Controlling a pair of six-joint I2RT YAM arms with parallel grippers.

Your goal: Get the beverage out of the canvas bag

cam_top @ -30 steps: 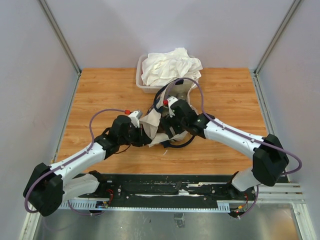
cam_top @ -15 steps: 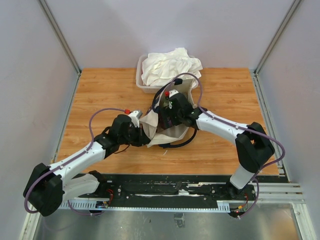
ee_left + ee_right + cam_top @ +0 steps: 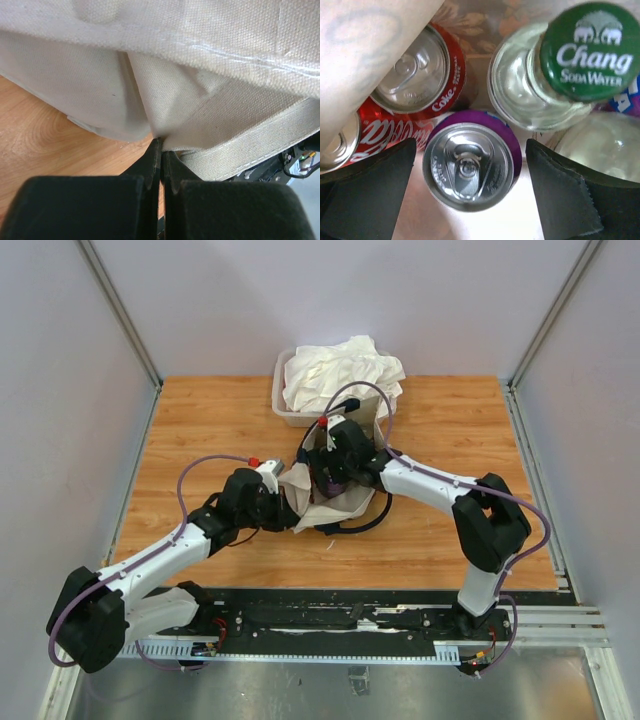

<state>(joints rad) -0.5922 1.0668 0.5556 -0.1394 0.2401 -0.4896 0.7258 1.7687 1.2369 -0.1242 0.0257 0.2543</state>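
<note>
Purple can (image 3: pixel 468 162): right gripper (image 3: pixel 468 172) wide astride it, left gripper (image 3: pixel 160 150) pinching canvas bag (image 3: pixel 210 115); crowding red can (image 3: pixel 420 75) may jam fingers (image 3: pixel 365 195).

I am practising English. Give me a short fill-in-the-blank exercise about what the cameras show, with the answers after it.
1. The left end effector is ____ on a fold of the cream-beige canvas bag.
2. The open right end effector straddles a metal can with a ____ side.
3. The green cap of the clear glass bottle reads Chang Soda ____.
Answers: shut, purple, Water.
</note>
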